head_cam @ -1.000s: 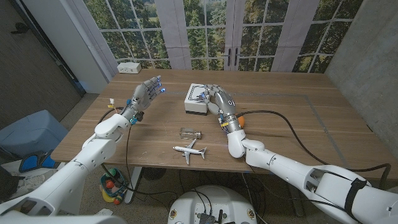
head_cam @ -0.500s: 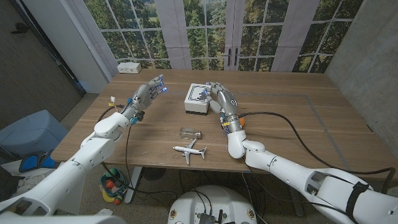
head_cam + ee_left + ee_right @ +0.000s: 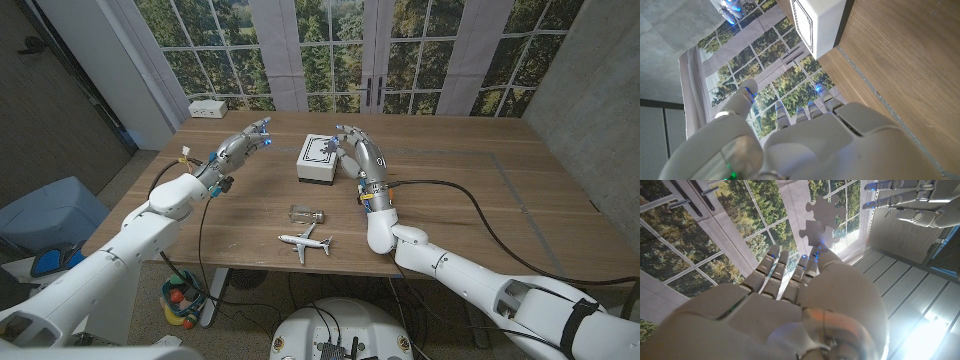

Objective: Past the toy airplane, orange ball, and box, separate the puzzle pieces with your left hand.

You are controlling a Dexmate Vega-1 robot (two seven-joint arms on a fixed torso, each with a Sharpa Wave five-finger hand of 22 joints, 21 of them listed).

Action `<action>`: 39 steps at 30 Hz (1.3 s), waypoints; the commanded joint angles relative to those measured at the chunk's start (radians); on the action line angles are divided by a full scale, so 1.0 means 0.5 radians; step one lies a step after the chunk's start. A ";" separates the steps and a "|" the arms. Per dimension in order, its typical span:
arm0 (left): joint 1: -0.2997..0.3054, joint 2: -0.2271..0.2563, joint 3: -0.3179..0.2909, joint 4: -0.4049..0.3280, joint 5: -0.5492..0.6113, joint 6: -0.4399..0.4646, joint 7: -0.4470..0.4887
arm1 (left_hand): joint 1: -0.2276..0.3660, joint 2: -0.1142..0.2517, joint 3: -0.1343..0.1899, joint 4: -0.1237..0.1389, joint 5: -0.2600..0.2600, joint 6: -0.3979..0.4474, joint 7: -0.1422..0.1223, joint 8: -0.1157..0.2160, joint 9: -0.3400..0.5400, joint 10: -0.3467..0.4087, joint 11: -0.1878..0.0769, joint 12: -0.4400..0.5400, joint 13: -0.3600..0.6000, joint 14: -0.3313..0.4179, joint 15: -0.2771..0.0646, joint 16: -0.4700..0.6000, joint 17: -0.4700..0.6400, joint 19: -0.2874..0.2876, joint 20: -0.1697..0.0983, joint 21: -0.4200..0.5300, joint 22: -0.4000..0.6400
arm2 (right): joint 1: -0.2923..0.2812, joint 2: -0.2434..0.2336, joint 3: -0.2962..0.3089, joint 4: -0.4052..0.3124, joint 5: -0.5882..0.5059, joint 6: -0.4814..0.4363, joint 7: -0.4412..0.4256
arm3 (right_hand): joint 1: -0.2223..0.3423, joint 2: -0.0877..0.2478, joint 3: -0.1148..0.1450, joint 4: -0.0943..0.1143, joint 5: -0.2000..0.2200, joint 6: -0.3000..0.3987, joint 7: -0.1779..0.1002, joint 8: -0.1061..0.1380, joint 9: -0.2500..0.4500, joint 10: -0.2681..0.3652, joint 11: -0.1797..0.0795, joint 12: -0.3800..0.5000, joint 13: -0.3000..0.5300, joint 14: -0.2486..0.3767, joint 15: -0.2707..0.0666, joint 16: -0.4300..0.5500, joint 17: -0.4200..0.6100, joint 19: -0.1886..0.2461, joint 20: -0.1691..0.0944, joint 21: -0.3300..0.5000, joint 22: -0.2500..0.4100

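Right robot hand (image 3: 358,152) is raised over the wooden surface (image 3: 460,190), pinching two joined white jigsaw puzzle pieces (image 3: 822,221) at its fingertips (image 3: 815,256). In the right wrist view the pieces stand up from the fingertips against the window, still interlocked. In the head view they are too small to make out.

Left robot hand (image 3: 243,143) is up off the surface, released, fingers spread and pointing toward 2 o'clock, toward the right robot hand. It touches nothing. There is a clear gap between its fingertips (image 3: 266,127) and the puzzle pieces; in the right wrist view those fingertips (image 3: 875,187) show near the pieces but apart from them.

White rectangular box with a black line drawing on top (image 3: 317,158) sits on the surface between the two robot hands, at about 3 o'clock from the left one and just beside the right one. In the left wrist view the same box (image 3: 815,20) lies ahead of the left fingers (image 3: 812,106).

Small white toy airplane (image 3: 305,241) lies near the front edge of the surface, at 6 o'clock from the box. A small clear block (image 3: 304,214) lies between airplane and box.

A white power strip (image 3: 208,108) is at the far corner of the surface, at 11 o'clock from the left robot hand.
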 commanded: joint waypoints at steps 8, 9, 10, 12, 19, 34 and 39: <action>0.025 0.135 0.029 -0.266 0.425 0.047 0.290 | 0.204 -0.125 -0.001 0.000 -0.072 0.308 -0.008 0.107 0.020 0.093 -0.040 0.037 0.008 0.087 0.061 0.019 0.004 0.146 0.020 -0.038 0.009 | -0.087 0.009 0.137 -0.161 0.084 0.176 0.048 | -0.074 0.002 0.024 0.075 0.018 -0.061 0.012 0.091 0.150 0.024 0.002 0.026 0.067 -0.001 -0.338 -0.012 0.027 -0.030 -0.193 0.020 0.003; 0.024 0.131 0.032 -0.268 0.436 0.042 0.295 | 0.242 -0.145 -0.002 0.000 -0.080 0.357 -0.014 0.122 0.021 0.107 -0.052 0.038 0.008 0.103 0.055 0.019 0.004 0.162 0.011 -0.046 0.010 | -0.093 0.011 0.144 -0.172 0.084 0.175 0.051 | -0.082 0.004 0.027 0.083 0.019 -0.065 0.010 0.100 0.164 0.024 0.003 0.028 0.074 0.000 -0.335 -0.011 0.031 -0.034 -0.190 0.020 0.003; 0.022 0.126 0.034 -0.268 0.443 0.035 0.299 | 0.260 -0.156 -0.003 0.000 -0.084 0.382 -0.013 0.129 0.021 0.119 -0.056 0.040 0.008 0.113 0.054 0.020 0.005 0.172 0.014 -0.050 0.010 | -0.096 0.010 0.149 -0.180 0.085 0.181 0.059 | -0.088 0.003 0.029 0.089 0.019 -0.071 0.013 0.106 0.176 0.024 0.003 0.030 0.080 0.000 -0.334 -0.010 0.034 -0.037 -0.185 0.021 0.003; 0.015 0.108 0.040 -0.257 0.449 0.008 0.301 | 0.305 -0.186 -0.007 0.001 -0.093 0.441 -0.015 0.146 0.022 0.142 -0.082 0.043 0.008 0.134 0.038 0.020 0.005 0.189 0.000 -0.060 0.011 | -0.103 0.014 0.161 -0.191 0.088 0.192 0.068 | -0.094 0.004 0.034 0.097 0.021 -0.081 0.013 0.117 0.196 0.024 0.002 0.033 0.090 -0.002 -0.335 -0.009 0.039 -0.043 -0.183 0.022 0.003; -0.027 0.043 0.071 -0.212 0.464 -0.098 0.271 | 0.355 -0.244 -0.024 0.001 -0.108 0.509 -0.016 0.164 0.021 0.179 -0.117 0.046 0.007 0.166 0.028 0.021 0.005 0.215 -0.006 -0.073 0.012 | -0.134 0.025 0.202 -0.238 0.137 0.240 0.141 | -0.111 -0.002 0.048 0.111 0.023 -0.107 0.017 0.160 0.265 0.019 0.000 0.043 0.127 -0.016 -0.335 -0.008 0.060 -0.061 -0.169 0.025 0.002; -0.082 -0.136 0.135 -0.111 0.505 -0.309 0.285 | 0.504 -0.380 -0.090 0.008 -0.137 0.782 -0.008 0.243 0.021 0.324 -0.180 0.061 0.006 0.289 -0.003 0.030 0.006 0.306 -0.006 -0.103 0.017 | -0.193 0.061 0.283 -0.315 0.200 0.307 0.252 | -0.135 -0.007 0.067 0.123 0.024 -0.131 0.045 0.241 0.381 0.025 0.004 0.072 0.197 -0.026 -0.329 0.008 0.109 -0.088 -0.139 0.035 0.001; -0.080 -0.180 0.143 -0.103 0.543 -0.342 0.330 | 0.572 -0.397 -0.116 0.008 -0.138 0.901 -0.012 0.277 0.021 0.385 -0.191 0.065 0.006 0.339 -0.025 0.031 0.006 0.353 -0.014 -0.107 0.019 | -0.213 0.070 0.308 -0.341 0.239 0.347 0.297 | -0.140 -0.008 0.073 0.123 0.024 -0.137 0.048 0.260 0.408 0.023 0.005 0.080 0.216 -0.028 -0.327 0.010 0.121 -0.097 -0.132 0.037 0.000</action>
